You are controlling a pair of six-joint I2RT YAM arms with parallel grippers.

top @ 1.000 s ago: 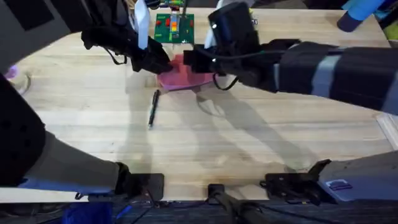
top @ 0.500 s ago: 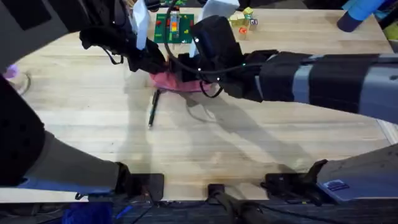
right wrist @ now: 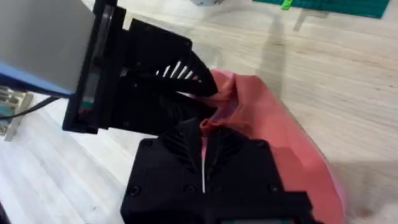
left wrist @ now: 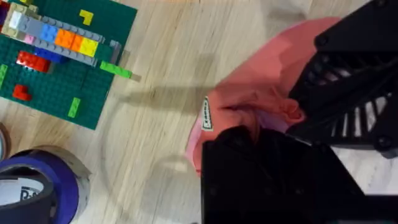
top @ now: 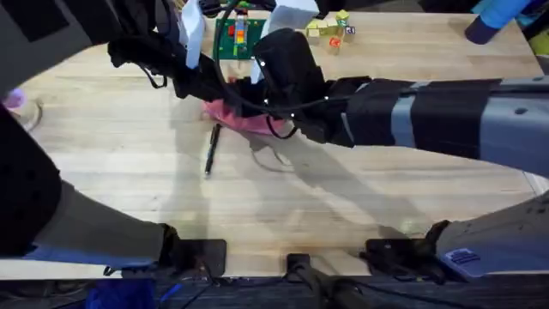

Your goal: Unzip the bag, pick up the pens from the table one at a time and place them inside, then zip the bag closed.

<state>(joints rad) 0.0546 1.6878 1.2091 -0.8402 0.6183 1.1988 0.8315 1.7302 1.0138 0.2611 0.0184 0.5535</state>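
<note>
The pink bag point(top: 241, 119) lies crumpled at the table's point(top: 343, 197) far middle, held between both grippers. My left gripper point(top: 216, 87) is shut on the bag's left end; in its wrist view the black fingers point(left wrist: 249, 155) pinch bunched pink fabric point(left wrist: 261, 93). My right gripper point(top: 257, 96) reaches across from the right and sits close beside the left one. Its fingers point(right wrist: 203, 140) are pressed together at the edge of the pink bag point(right wrist: 280, 124). One dark pen point(top: 211, 150) lies on the wood just in front of the bag, to its left.
A green brick baseplate point(top: 238, 39) with coloured bricks stands right behind the bag. Loose blocks point(top: 330, 30) lie to its right. A tape roll point(left wrist: 37, 186) sits near the baseplate. A blue object point(top: 497, 17) is at the far right corner.
My right gripper has slid leftward along the bag until it is next to the left gripper. The bag has bunched up and shifted slightly left. The pen has not moved.
</note>
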